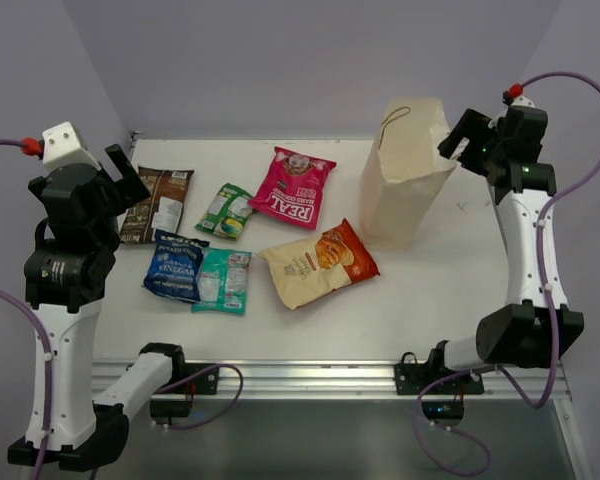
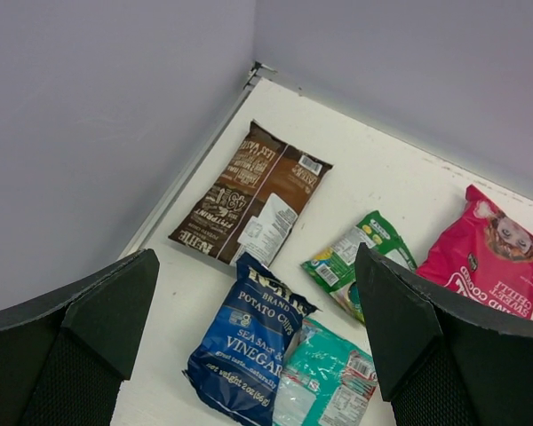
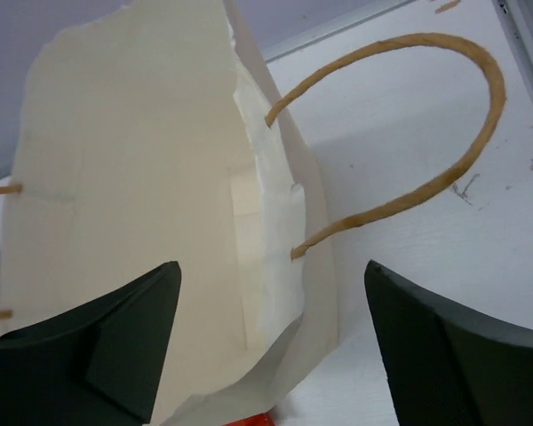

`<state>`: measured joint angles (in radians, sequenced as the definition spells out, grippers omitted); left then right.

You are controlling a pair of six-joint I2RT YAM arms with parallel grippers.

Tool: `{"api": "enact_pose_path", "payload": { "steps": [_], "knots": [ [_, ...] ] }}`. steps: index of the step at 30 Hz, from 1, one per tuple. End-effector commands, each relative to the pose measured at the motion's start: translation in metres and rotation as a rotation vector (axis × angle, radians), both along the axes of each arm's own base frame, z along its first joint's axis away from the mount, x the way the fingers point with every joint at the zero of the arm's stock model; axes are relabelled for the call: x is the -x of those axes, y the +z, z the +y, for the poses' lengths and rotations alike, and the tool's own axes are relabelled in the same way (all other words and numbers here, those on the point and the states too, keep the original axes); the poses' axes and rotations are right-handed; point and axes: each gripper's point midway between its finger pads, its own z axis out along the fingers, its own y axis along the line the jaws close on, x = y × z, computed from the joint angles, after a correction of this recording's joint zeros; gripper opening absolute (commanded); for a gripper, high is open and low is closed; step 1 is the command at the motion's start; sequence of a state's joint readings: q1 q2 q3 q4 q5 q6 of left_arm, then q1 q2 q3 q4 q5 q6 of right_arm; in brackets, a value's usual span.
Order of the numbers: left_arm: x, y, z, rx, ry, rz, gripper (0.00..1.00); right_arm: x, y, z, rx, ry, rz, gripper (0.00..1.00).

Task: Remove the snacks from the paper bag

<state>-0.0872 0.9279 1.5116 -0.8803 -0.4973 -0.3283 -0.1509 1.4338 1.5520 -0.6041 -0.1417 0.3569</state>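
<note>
The paper bag [image 1: 408, 172] stands leaning at the table's back right, and one cord handle [image 3: 444, 173] loops out from its rim [image 3: 275, 222]. My right gripper [image 1: 467, 135] hovers open beside the bag's top; its fingers [image 3: 98, 355] stand wide on either side of the rim without pinching it. Six snacks lie flat to the bag's left: dark brown [image 1: 158, 203], green [image 1: 225, 210], magenta [image 1: 294, 187], cream-and-orange [image 1: 317, 262], blue [image 1: 175, 267] and teal [image 1: 223, 281]. My left gripper [image 1: 120, 175] hangs open and empty high above the table's left edge.
The back wall and left wall close the table's far corner [image 2: 258, 71]. The table's right edge rail [image 3: 524, 53] runs just past the bag's handle. A red scrap [image 3: 258, 419] shows below the bag's rim in the right wrist view.
</note>
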Motion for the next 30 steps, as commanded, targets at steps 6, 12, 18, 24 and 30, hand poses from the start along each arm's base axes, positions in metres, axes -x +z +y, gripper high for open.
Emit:
{"api": "enact_pose_path", "payload": {
  "steps": [6,12,18,24,30],
  "knots": [
    [0.026,0.066,-0.022,0.016,-0.127,-0.192,1.0,0.105,0.141,0.015,0.068,-0.001,-0.36,0.99],
    [0.069,0.11,-0.03,-0.008,-0.23,-0.355,1.0,0.171,0.192,0.036,0.132,0.049,-0.55,0.99],
    [0.12,0.134,-0.012,-0.04,-0.239,-0.493,1.0,0.228,0.217,0.047,0.216,0.104,-0.721,0.99],
    [0.139,0.129,0.002,-0.087,-0.206,-0.508,1.0,0.276,0.224,0.03,0.278,0.034,-0.889,0.99],
    [0.142,0.118,0.01,-0.089,-0.168,-0.491,1.0,0.296,0.22,0.024,0.305,0.012,-0.94,0.99]
  ]
}}
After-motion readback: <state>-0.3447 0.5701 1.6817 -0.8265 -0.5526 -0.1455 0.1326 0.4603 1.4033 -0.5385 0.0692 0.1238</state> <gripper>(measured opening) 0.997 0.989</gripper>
